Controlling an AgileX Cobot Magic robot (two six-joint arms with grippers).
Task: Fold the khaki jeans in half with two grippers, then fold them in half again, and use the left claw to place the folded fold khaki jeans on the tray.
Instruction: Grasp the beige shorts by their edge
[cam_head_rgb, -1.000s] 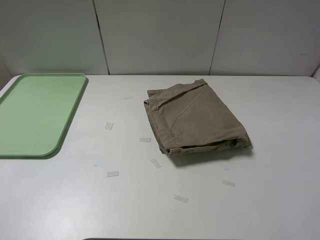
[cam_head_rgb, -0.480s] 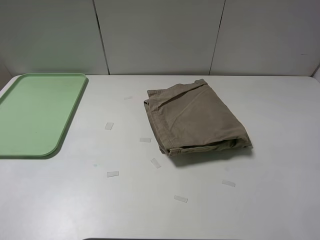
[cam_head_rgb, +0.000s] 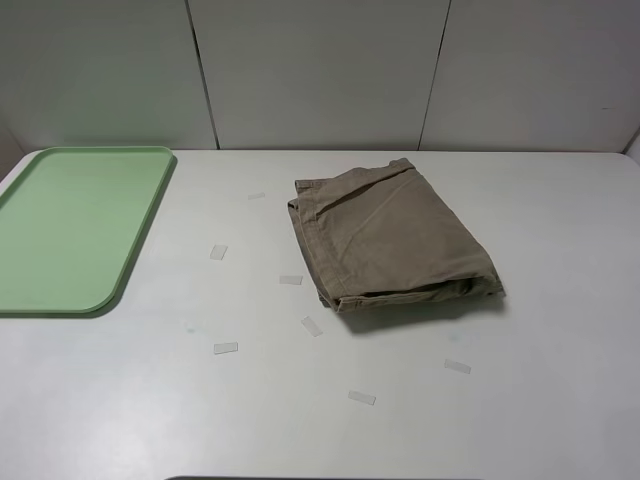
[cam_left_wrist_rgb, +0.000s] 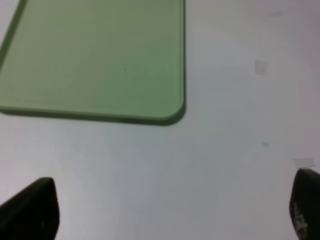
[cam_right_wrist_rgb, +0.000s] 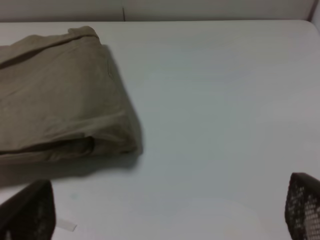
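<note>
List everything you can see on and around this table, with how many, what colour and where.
shorts: one, khaki, folded, on the table right of centre
tray: one, pale green, far left of the table
tape pieces: seven, whitish, scattered on the table left of and in front of the shorts
table: one, white
wall panels: three, light grey, behind the table
left hand: one, black, open, holding nothing, above the table near the tray's corner
right hand: one, black, open, holding nothing, above the table near the shorts

Lab test bench — bare white table (cam_head_rgb: 560, 230), grey panel wall (cam_head_rgb: 320, 70), tape markers (cam_head_rgb: 225, 348).
</note>
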